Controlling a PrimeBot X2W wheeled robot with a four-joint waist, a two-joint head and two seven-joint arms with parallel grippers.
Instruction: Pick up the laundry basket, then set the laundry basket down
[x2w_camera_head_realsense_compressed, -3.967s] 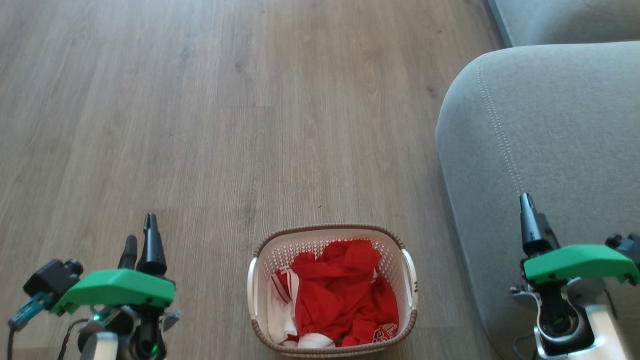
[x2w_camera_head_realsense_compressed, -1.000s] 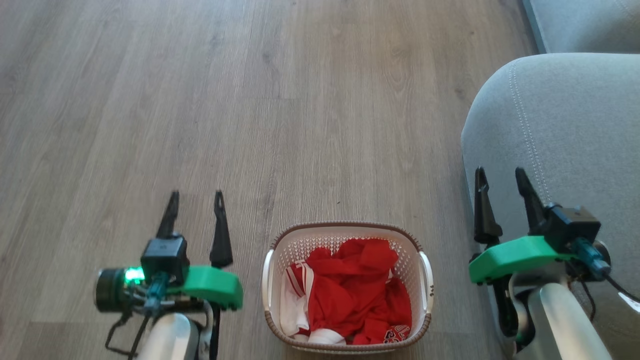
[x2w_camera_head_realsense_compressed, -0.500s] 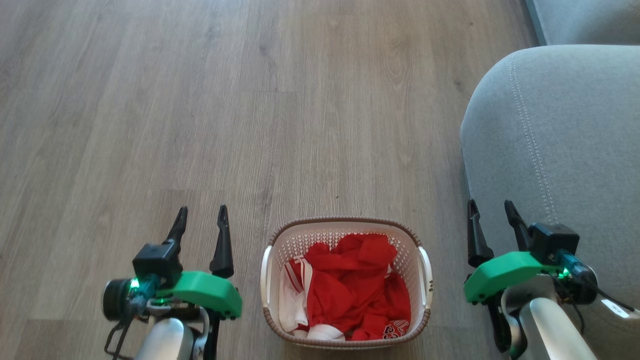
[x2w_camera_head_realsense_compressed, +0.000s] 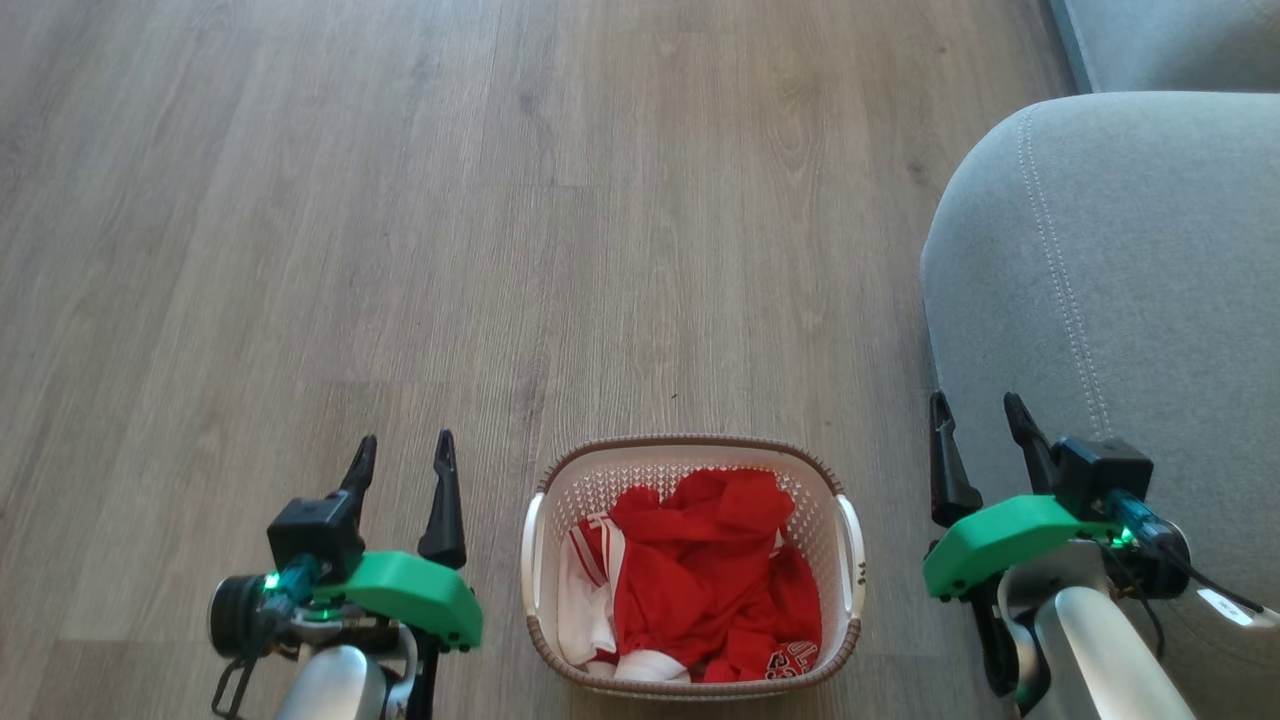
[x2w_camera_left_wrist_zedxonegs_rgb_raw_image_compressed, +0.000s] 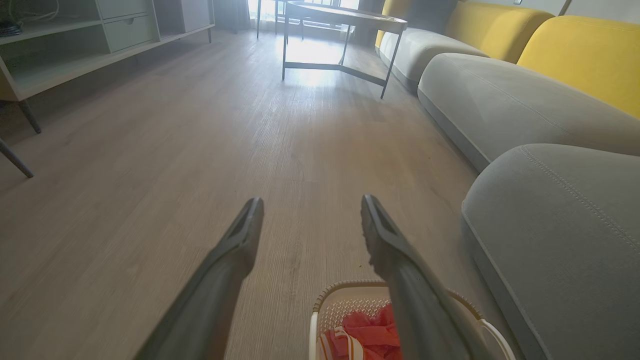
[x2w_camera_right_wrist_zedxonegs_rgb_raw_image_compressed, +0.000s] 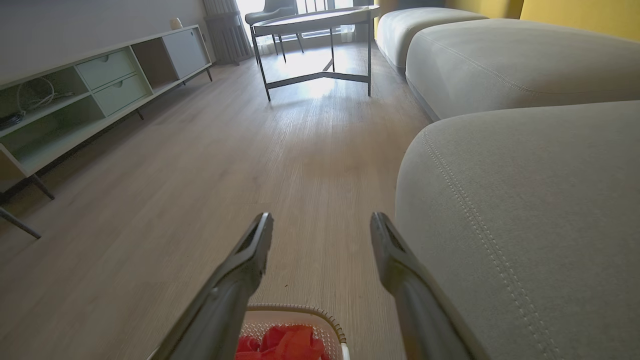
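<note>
Where the laundry basket (x2w_camera_head_realsense_compressed: 640, 485) sits: floor (x2w_camera_head_realsense_compressed: 400, 200);
Contents: red, white clothes (x2w_camera_head_realsense_compressed: 700, 580);
Look: cream, perforated, brown rim;
Claws: left claw (x2w_camera_head_realsense_compressed: 405, 440) apart; right claw (x2w_camera_head_realsense_compressed: 975, 398) apart

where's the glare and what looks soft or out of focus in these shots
Left wrist view: window glare washes out the wood floor under the coffee table, and the left gripper goes soft close to the lens. Right wrist view: the same glare by the table, and the right gripper is soft too. Head view: even light, with the laundry basket sharp.
</note>
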